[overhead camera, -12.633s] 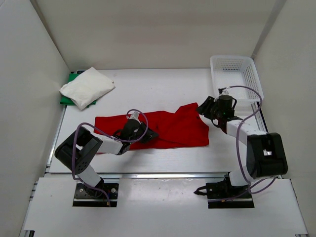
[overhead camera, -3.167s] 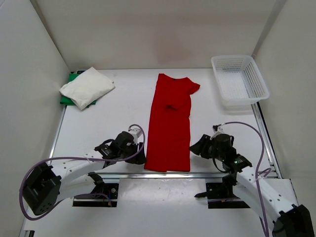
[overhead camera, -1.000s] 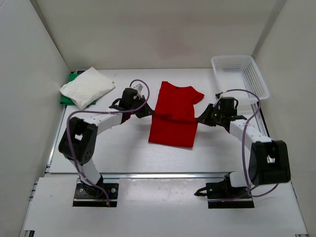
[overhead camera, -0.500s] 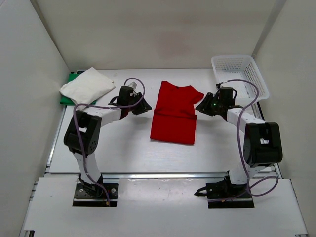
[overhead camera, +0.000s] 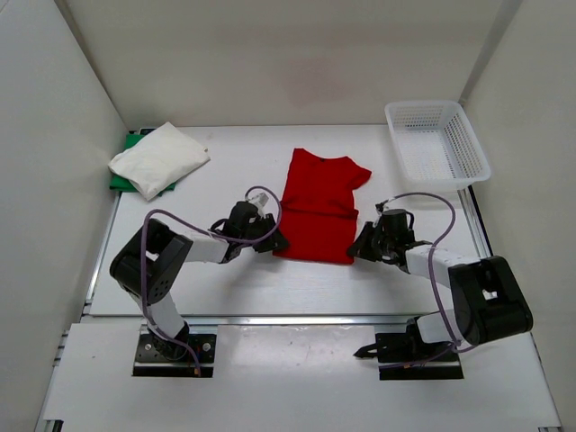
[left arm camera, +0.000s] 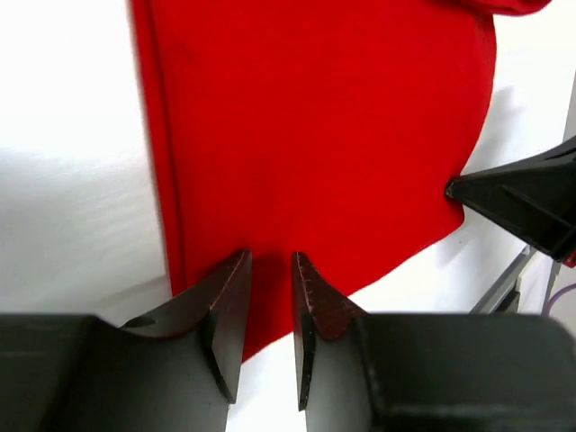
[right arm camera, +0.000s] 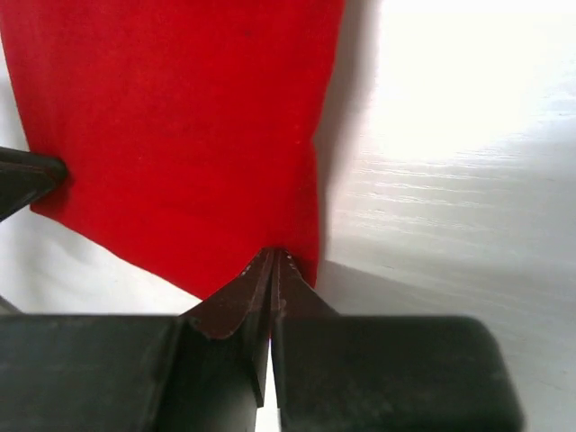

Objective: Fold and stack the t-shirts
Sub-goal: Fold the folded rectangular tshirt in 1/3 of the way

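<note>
Table (overhead camera: pixel 225 171), white, fills the top view, w/ plain walls on three sides. Red t-shirt (overhead camera: pixel 317 202) lies flat near centre, folded to a narrow oblong: collar end toward 12 o'clock, one sleeve poking out toward 2 o'clock, folded near edge toward 6. White mesh basket (overhead camera: pixel 438 148) sits in the 1–2 o'clock corner, well apart from the shirt. White folded shirt (overhead camera: pixel 159 157) at 10 o'clock rests on a green cloth (overhead camera: pixel 121 180) that peeks out beneath it.

Both arms reach low across the table, purple cables looping over them. Left gripper (overhead camera: pixel 273 241) is at the shirt's 7 o'clock corner, right gripper (overhead camera: pixel 358 245) at its 5 o'clock corner, so they flank the near edge.

Left wrist cam: fingers (left arm camera: pixel 225 306) stand a narrow slit apart astride the near edge, red cloth showing thru the slit; can't tell if they clamp it. Other gripper's dark tip shows at 3 o'clock, touching the cloth edge.

Right wrist cam: fingers (right arm camera: pixel 236 301) pressed together, nipping the corner of the near edge; cloth spreads toward 11–12 o'clock, bare table at 3. Left gripper's tip shows at 9 o'clock.
</note>
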Available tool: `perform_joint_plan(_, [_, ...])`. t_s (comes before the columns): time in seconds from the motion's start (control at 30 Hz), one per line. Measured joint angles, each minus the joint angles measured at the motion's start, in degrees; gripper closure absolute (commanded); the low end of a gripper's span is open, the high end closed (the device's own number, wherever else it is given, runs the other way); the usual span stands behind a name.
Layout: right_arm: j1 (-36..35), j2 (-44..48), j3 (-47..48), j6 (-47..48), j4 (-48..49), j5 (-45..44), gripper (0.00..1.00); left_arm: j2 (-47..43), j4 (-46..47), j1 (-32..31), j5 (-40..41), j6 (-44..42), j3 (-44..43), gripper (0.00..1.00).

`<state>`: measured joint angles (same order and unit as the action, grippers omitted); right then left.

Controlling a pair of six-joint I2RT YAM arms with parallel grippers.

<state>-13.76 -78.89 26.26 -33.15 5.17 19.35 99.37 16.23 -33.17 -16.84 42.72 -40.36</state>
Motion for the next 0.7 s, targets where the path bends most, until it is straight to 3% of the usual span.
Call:
perform_joint_plan(0.17, [-1.11,2.45,-3.17,-0.13,2.6,0.17,1.0,-5.84,5.68,-2.21,0.83,1.84,8.61,0.63])
perform_joint_plan(0.23, [-1.14,5.68,-4.68,-0.15,0.74,0.0,0.89,-9.4,5.6,-3.48,0.83,2.34,12.17,0.62])
perform_joint_plan(0.3, [-0.68,8.81,-4.59,-0.22,-2.12,-0.26,0.71,-12.72,3.56,-4.26,0.87,2.32,13.79,0.6])
perform_joint_plan(0.43, [2.34,10.67,1.53,0.66,-5.66,-1.51,0.66,-17.38,0.31,-3.41,1.31,1.66,13.42,0.58])
perform_joint_plan(0.53, [4.72,4.39,10.56,1.73,-3.76,-1.4,0.66,-18.84,0.11,-2.62,1.38,1.25,12.81,0.58])
perform_joint_plan(0.7, [7.65,-15.32,26.16,2.16,3.54,0.24,0.63,-19.02,0.87,-1.6,0.57,1.29,13.25,0.58])
